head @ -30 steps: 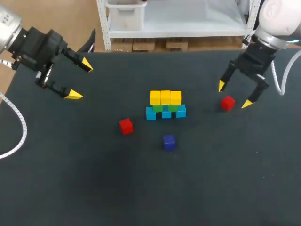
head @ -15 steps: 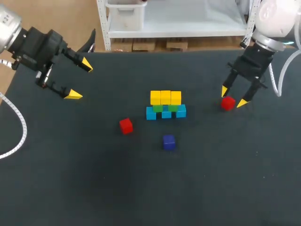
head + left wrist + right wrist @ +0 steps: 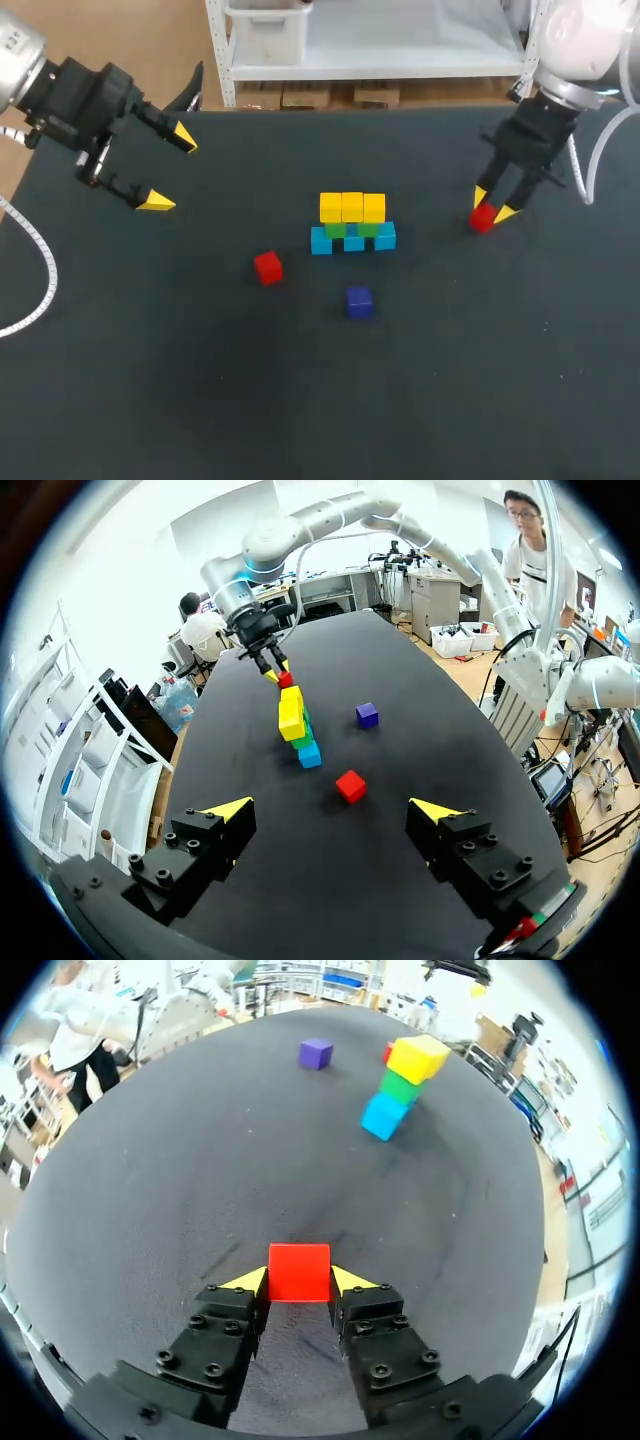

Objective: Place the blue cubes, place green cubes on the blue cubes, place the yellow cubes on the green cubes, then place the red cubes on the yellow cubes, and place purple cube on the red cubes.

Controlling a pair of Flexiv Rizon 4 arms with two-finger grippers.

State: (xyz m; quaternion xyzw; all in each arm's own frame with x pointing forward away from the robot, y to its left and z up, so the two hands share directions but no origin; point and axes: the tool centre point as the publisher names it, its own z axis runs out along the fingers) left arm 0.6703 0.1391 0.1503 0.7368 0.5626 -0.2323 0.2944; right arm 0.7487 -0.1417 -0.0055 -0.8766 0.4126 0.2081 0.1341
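Currently my right gripper is down at the table on the right side, and its two yellow tips are pressed against opposite sides of a red cube. The right wrist view confirms this: the red cube sits squarely between the fingers with each tip touching a side face, and it rests on the dark surface. My left gripper hangs above the far left part of the table with its fingers spread wide and nothing between them; the left wrist view shows the same wide gap at that gripper. Near the middle of the table stands the partly built stack. Its bottom layer is a row of three blue cubes side by side, with two green cubes on them and a row of three yellow cubes on top. Nothing lies on the yellow layer. A second red cube lies alone on the table to the front left of the stack, apart from it. The purple cube lies alone in front of the stack, also apart from it, and looks dark blue from the head view. Both loose cubes sit flat and upright.
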